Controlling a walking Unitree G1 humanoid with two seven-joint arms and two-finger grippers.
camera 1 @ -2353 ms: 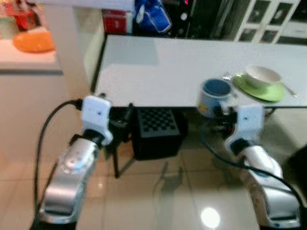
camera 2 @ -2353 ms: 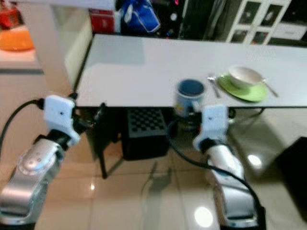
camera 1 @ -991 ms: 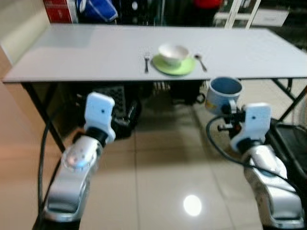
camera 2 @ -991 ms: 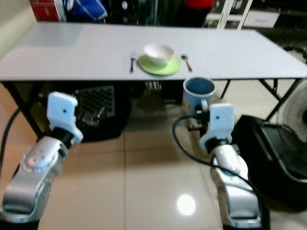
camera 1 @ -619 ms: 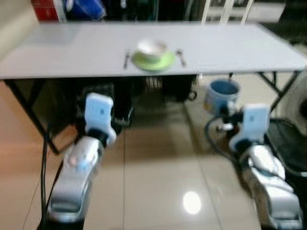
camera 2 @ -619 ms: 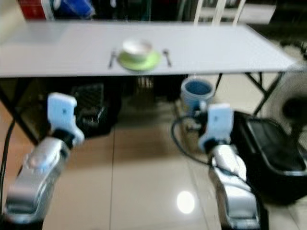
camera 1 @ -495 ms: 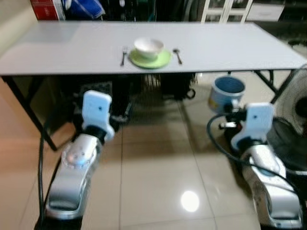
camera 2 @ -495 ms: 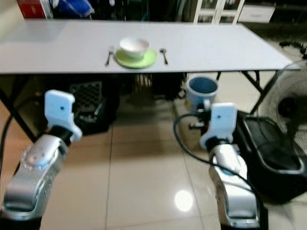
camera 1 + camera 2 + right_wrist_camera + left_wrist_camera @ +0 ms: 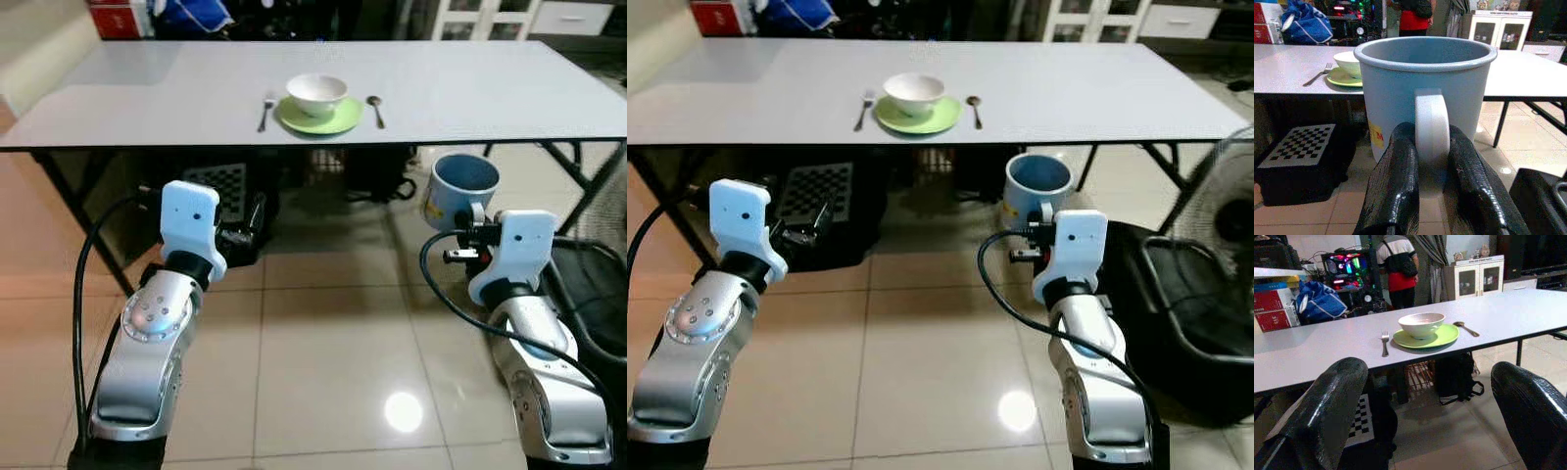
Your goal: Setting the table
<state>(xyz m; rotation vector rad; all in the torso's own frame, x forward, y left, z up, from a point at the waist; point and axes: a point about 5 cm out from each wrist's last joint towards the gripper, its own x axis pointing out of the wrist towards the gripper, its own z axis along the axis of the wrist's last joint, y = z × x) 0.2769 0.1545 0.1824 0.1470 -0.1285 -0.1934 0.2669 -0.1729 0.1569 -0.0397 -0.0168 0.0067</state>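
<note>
A long white table [image 9: 147, 88] stands ahead of me. Near its front edge a white bowl [image 9: 316, 93] sits on a green plate [image 9: 318, 117], with a fork [image 9: 267, 110] to its left and a spoon [image 9: 375, 110] to its right. My right gripper [image 9: 1432, 147] is shut on the white handle of a light blue mug [image 9: 460, 186], holding it upright over the floor, short of the table's front edge and right of the plate. My left gripper [image 9: 1430, 396] is open and holds nothing, low in front of the table.
Under the table are a black crate with a chequered top [image 9: 227, 196] and a dark bag [image 9: 377, 181]. Black table legs [image 9: 78, 215] angle down at both ends. A fan and a black case [image 9: 1195, 294] lie at my right. A person [image 9: 1398, 264] stands beyond the table.
The whole view has swung and pulled back as I moved: the place setting went from the right to the centre. The mug stays in my right gripper.
</note>
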